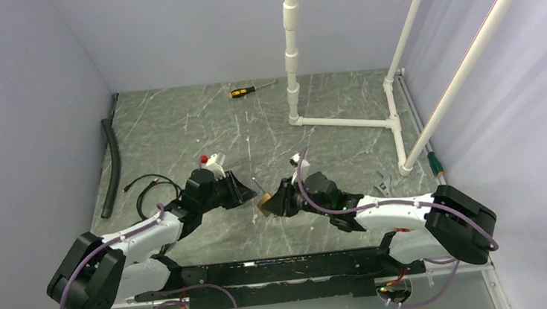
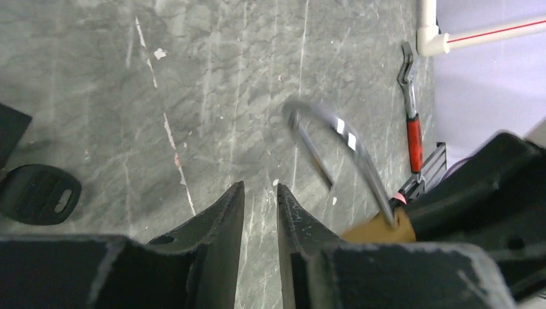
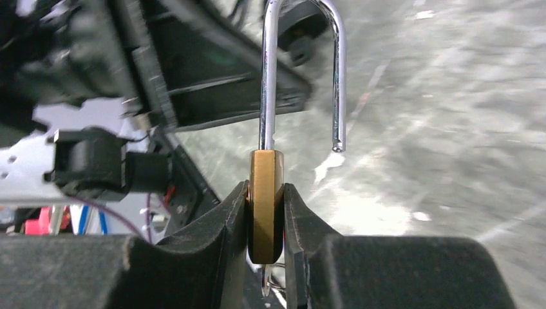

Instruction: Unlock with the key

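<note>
My right gripper (image 3: 266, 187) is shut on the brass body of a padlock (image 3: 266, 199), held edge-on and upright in the wrist view. Its steel shackle (image 3: 302, 64) is open, with one end free of the body. A bit of metal key and ring (image 3: 266, 283) shows under the lock. In the top view the padlock (image 1: 266, 202) sits between the two grippers at mid-table, in my right gripper (image 1: 276, 201). My left gripper (image 1: 250, 194) points at the lock from the left. In its wrist view the left gripper (image 2: 261, 188) is slightly open and empty, with the padlock (image 2: 376, 230) just to its right.
A white pipe frame (image 1: 342, 122) stands at the back right. A yellow-handled screwdriver (image 1: 246, 90) lies at the back. A black hose (image 1: 113, 165) and a cable (image 1: 150, 188) lie at the left. A red-handled tool (image 2: 414, 132) and a black fob (image 2: 38, 193) lie on the table.
</note>
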You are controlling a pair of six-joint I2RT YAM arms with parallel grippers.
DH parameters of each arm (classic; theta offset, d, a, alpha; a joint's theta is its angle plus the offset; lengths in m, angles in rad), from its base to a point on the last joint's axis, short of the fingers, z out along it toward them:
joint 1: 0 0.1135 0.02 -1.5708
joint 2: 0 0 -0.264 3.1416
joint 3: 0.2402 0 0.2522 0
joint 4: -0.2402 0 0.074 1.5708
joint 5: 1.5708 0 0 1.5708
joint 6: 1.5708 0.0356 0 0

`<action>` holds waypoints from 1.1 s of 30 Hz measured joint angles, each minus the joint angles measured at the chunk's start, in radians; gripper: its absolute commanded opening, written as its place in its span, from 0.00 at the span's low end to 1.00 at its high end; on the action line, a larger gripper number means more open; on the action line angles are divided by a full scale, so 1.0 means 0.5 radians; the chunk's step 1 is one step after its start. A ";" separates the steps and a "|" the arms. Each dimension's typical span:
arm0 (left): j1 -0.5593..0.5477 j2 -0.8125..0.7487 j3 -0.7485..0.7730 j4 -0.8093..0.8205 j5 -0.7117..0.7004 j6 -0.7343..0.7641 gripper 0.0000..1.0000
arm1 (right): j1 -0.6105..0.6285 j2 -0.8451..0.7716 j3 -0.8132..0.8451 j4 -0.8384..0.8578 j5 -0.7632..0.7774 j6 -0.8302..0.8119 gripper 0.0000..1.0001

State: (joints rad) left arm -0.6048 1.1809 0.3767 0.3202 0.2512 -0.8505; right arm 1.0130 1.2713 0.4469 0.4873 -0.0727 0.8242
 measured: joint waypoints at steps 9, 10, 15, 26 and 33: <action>0.000 -0.201 -0.008 -0.265 -0.117 0.047 0.29 | -0.396 -0.119 -0.100 -0.123 -0.008 -0.044 0.00; 0.000 -0.229 -0.009 -0.301 -0.125 0.053 0.29 | -0.407 -0.153 -0.100 -0.159 0.010 -0.071 0.00; 0.000 -0.436 0.014 -0.616 -0.172 0.092 0.31 | -0.439 -0.229 -0.099 -0.331 0.129 -0.179 0.00; 0.000 -0.752 0.706 -1.604 -0.394 0.295 0.36 | -0.534 0.149 -0.098 -0.331 0.073 -0.139 0.00; 0.000 -0.784 1.283 -2.070 -0.584 0.531 0.42 | -0.551 0.497 -0.020 -0.015 -0.167 -0.025 0.00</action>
State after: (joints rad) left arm -0.6048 0.7891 1.0183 -0.7147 -0.0406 -0.5850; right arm 0.7376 1.5196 0.4370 0.4797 -0.1562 0.8116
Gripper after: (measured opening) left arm 0.394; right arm 0.236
